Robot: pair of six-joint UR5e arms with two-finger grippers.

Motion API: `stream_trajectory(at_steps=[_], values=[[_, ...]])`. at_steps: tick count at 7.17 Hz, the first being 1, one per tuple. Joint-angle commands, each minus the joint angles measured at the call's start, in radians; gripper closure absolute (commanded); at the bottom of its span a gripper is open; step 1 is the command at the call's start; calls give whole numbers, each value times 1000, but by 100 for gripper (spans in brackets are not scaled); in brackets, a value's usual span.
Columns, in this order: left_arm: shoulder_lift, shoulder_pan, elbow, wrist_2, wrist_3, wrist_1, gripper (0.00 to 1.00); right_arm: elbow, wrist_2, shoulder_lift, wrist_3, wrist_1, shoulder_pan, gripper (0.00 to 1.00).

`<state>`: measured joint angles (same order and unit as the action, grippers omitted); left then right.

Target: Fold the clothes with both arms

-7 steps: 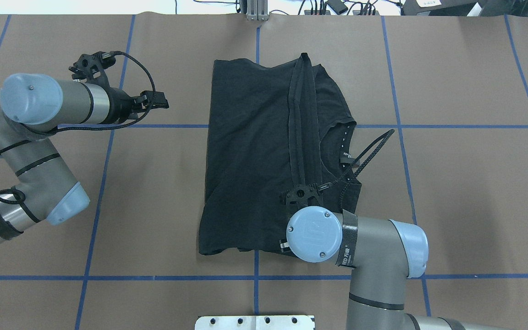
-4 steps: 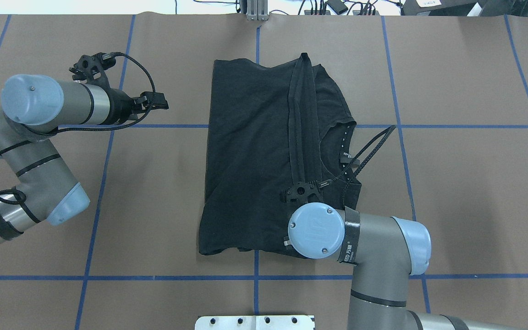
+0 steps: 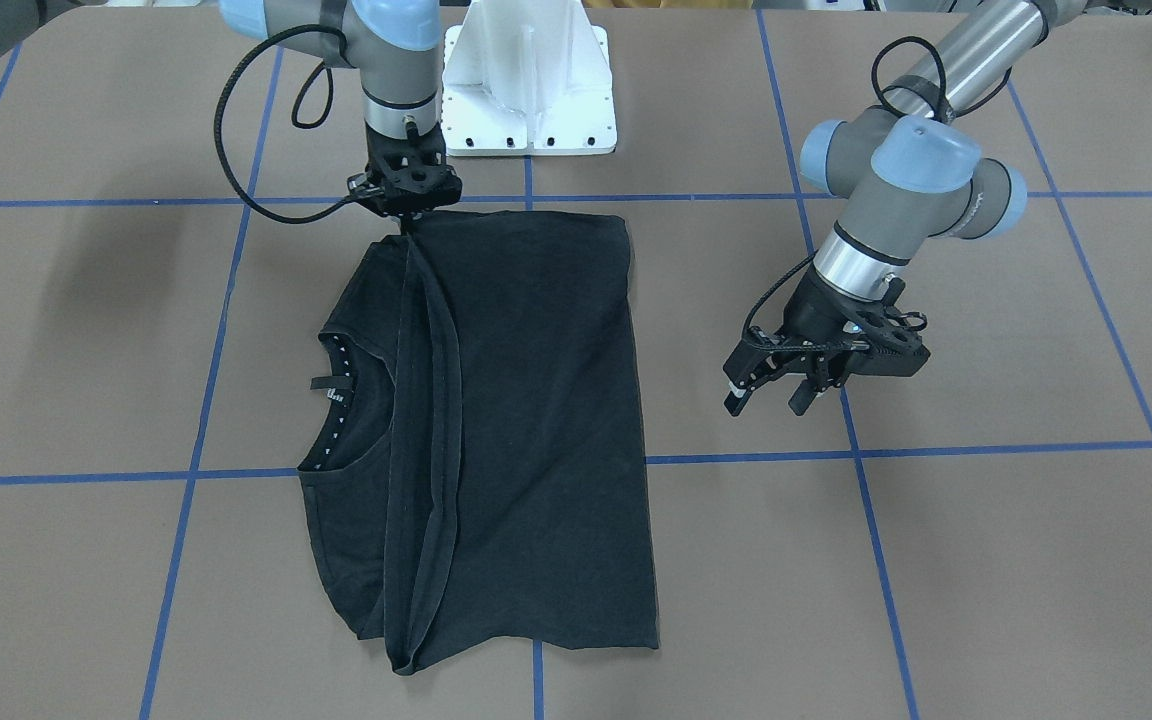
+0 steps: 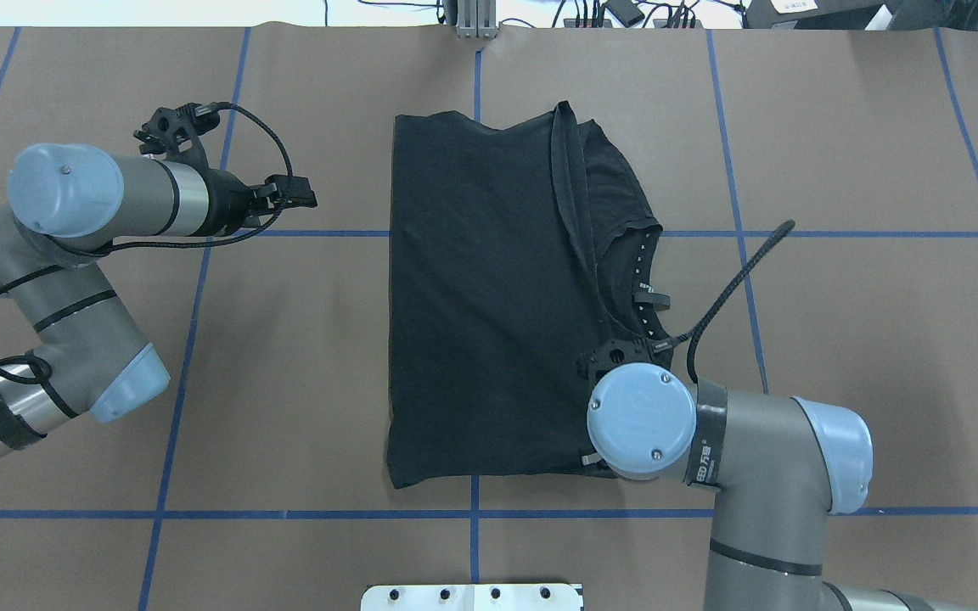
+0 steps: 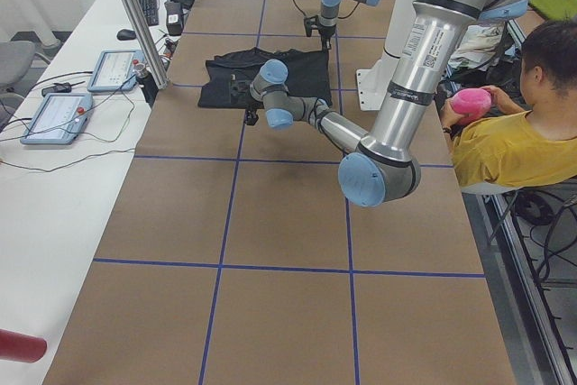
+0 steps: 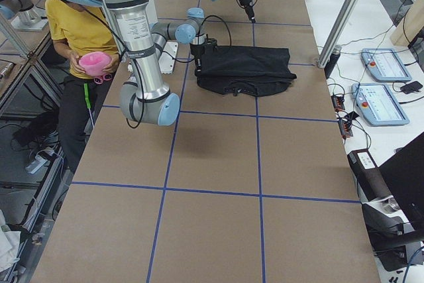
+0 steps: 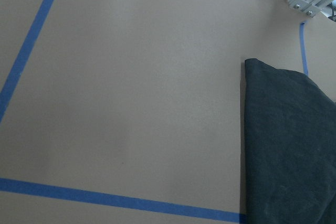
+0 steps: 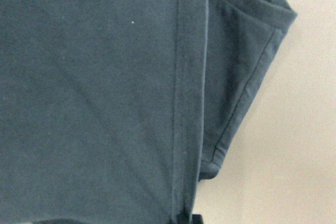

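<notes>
From the front, you see the shirt (image 3: pixel 536 420) folded mid-table (image 3: pixel 986 560), on brown paper with a blue grid. The right gripper (image 3: pixel 404 222) pinches its edge; the left gripper (image 3: pixel 768 392) hangs beside it, jaws apart. Overhead, cables (image 4: pixel 625 13) line the far edge. In the left side view, a person (image 5: pixel 514 142) sits, and a tablet (image 5: pixel 56 116) lies on the bench.

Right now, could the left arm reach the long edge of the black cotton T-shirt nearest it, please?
Probably yes: the left gripper, fingers open, hovers beside the black cotton T-shirt, with only bare brown table between.
</notes>
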<state>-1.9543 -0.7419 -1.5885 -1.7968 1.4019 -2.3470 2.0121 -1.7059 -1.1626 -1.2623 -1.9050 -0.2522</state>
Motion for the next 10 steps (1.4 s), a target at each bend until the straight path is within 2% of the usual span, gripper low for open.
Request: stream_trajectory(at_steps=[1, 2, 3, 4, 5, 6, 7, 8, 9, 10], values=[[0, 4, -1, 1, 0, 0, 0, 2, 0, -40, -166, 38, 42, 100], [1, 4, 1, 1, 0, 0, 0, 10, -3, -37, -160, 38, 13, 93], [1, 6, 1, 1, 0, 0, 0, 5, -4, -45, -148, 38, -8, 63], [1, 6, 1, 1, 0, 0, 0, 13, -8, -46, -143, 38, -22, 11], [1, 6, 1, 1, 0, 0, 0, 22, -5, -42, -213, 38, -22, 0], [1, 6, 1, 1, 0, 0, 0, 26, 2, -48, -347, 76, -24, 0], [1, 6, -1, 11, 0, 0, 0, 23, 11, -66, -555, 207, -31, 0], [1, 9, -1, 25, 0, 2, 0, 19, 72, -133, -757, 362, -30, 0], [0, 10, -1, 25, 0, 5, 0, 19, 100, -205, -849, 518, -30, 0], [1, 13, 1, 27, 2, 5, 0, 20, 118, -233, -891, 552, -30, 1]])
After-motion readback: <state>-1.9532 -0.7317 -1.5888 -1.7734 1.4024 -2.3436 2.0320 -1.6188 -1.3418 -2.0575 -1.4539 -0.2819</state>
